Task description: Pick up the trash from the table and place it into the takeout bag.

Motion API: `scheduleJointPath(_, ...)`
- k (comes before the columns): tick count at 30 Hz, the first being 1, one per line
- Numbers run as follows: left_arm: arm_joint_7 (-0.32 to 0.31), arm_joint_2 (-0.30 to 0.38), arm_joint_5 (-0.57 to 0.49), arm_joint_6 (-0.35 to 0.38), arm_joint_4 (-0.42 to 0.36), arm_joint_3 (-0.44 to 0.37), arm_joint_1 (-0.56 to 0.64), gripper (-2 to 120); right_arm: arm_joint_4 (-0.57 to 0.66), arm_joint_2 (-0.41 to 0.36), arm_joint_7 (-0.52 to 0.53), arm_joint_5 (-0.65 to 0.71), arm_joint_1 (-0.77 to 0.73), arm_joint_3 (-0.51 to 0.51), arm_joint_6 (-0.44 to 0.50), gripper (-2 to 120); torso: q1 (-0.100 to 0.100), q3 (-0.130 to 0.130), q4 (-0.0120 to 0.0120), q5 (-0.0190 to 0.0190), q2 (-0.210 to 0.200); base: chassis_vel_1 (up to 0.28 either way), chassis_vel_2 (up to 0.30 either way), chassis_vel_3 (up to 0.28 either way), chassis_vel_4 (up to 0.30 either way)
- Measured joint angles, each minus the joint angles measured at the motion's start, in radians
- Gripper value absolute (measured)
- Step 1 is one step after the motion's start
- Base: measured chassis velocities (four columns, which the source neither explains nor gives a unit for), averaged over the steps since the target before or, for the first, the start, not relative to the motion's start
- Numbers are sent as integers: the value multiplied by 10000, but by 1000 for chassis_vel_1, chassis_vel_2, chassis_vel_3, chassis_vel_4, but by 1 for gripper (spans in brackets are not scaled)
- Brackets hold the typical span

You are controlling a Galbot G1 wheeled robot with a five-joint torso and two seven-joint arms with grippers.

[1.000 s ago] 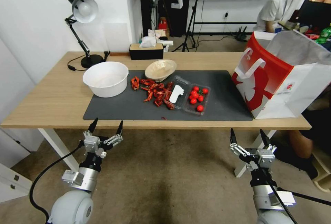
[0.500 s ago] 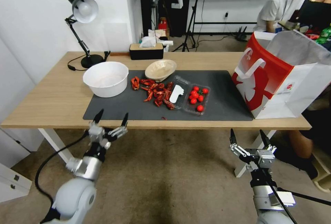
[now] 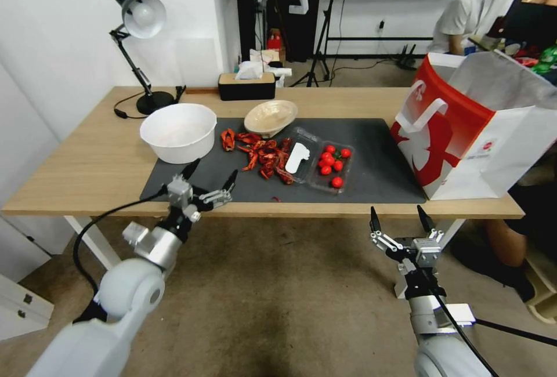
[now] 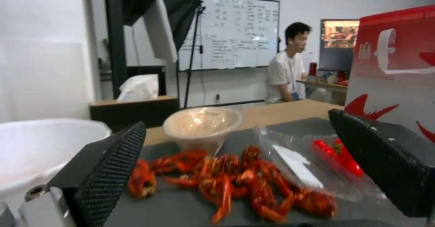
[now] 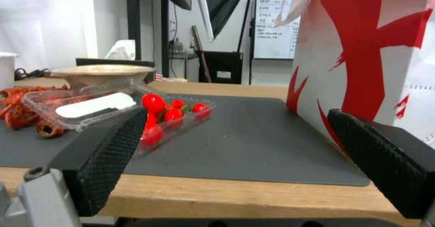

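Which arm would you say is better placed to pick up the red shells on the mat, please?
Probably the left: the left gripper, jaws open, hovers over the mat's near edge facing the red shells; the right gripper is short of the table's edge.

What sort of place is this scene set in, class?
Probably an office or lab workroom: a written-on whiteboard on the back wall, a black light stand, and a black desk lamp on the long light-wood table.

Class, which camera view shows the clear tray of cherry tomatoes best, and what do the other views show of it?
The head view: it looks down on the whole open clear tray, tomatoes and lid. The right wrist view sees the tray side-on, partly behind a finger. The left wrist view shows it blurred, partly hidden by a finger.
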Motion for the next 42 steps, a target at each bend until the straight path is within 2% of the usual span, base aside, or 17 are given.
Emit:
scheduleJointPath(2,29,180,-265,36,454,516,-946,100,2,5,1,-5,-81,54,-32,100,0,0,-4,-3,0,0,0,0,0)
scheduleJointPath(4,29,238,-353,47,592,698,-1237,100,4,6,2,-6,-100,68,-32,100,0,0,-3,2,0,0,0,0,0)
scheduleJointPath(7,32,464,-614,89,1228,1673,-2497,100,10,41,4,-28,-229,110,-39,100,1,0,-4,0,0,0,0,0,0)
scheduleJointPath(8,32,464,-614,89,1228,1673,-2497,100,10,41,4,-28,-229,110,-39,100,1,0,-4,0,0,0,0,0,0)
scheduleJointPath(10,32,620,-756,110,1673,2501,-3270,100,12,69,3,-49,-299,145,-40,100,0,0,-3,-2,0,0,0,0,0)
scheduleJointPath(11,32,620,-756,110,1673,2501,-3270,100,12,69,3,-49,-299,145,-40,100,0,0,-3,-2,0,0,0,0,0)
scheduleJointPath(14,78,841,-867,98,2293,3576,-4397,100,40,80,4,-54,-363,216,-40,100,1,1,-2,-4,0,0,0,0,0)
scheduleJointPath(16,93,886,-888,86,2464,3845,-4714,100,42,82,4,-53,-368,233,-40,100,1,0,-1,-2,0,0,0,0,0)
scheduleJointPath(17,114,942,-901,82,2791,4356,-5362,100,55,86,6,-54,-377,264,-40,100,1,0,-1,1,0,0,0,0,0)
scheduleJointPath(19,120,953,-904,82,3009,4685,-5758,100,63,92,6,-54,-387,289,-40,100,1,-1,-2,1,0,0,0,0,0)
scheduleJointPath(21,142,915,-898,83,3589,5445,-6706,98,81,110,9,-53,-414,344,-40,100,1,-1,-1,1,0,0,0,0,0)
scheduleJointPath(23,157,881,-889,86,3744,5654,-6939,97,86,119,9,-54,-427,362,-40,100,1,-1,0,3,0,0,0,0,0)
scheduleJointPath(24,195,761,-854,122,4190,6292,-7575,97,107,146,9,-53,-491,434,-40,100,1,0,-1,-5,0,0,0,0,0)
scheduleJointPath(26,233,646,-770,289,4623,6936,-8241,92,117,163,9,-45,-524,502,-36,100,1,0,-7,0,0,0,0,0,0)
scheduleJointPath(31,299,512,-608,430,5154,7550,-8891,87,128,171,14,-18,-525,555,-36,100,1,0,-3,3,0,0,0,0,0)
scheduleJointPath(34,525,174,-31,566,6146,8138,-9683,83,156,179,23,45,-512,634,-35,100,1,0,-1,-1,0,0,0,0,0)
scheduleJointPath(42,846,-1,421,819,6991,8541,-10176,74,125,165,33,145,-417,700,-34,100,0,-1,0,-1,2,0,0,0,0)
